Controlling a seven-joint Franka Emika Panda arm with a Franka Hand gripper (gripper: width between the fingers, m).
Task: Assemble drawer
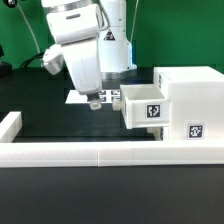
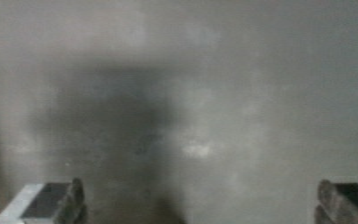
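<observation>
The tall white box shell (image 1: 195,95) stands at the exterior view's right, with a tag on its front. A small white tray (image 1: 145,108) sits partly pushed into its open side, with a tag on its end. My gripper (image 1: 95,101) hangs above the table just to the left of the tray, apart from it. In the wrist view its fingers (image 2: 60,198) stand far apart with nothing between them, only blurred grey table below. A second tray is partly in view below the first.
A long low white wall (image 1: 90,152) borders the table's front and turns back at the exterior view's left (image 1: 10,125). The marker board (image 1: 85,97) lies flat behind the gripper. A green backdrop is behind the arm.
</observation>
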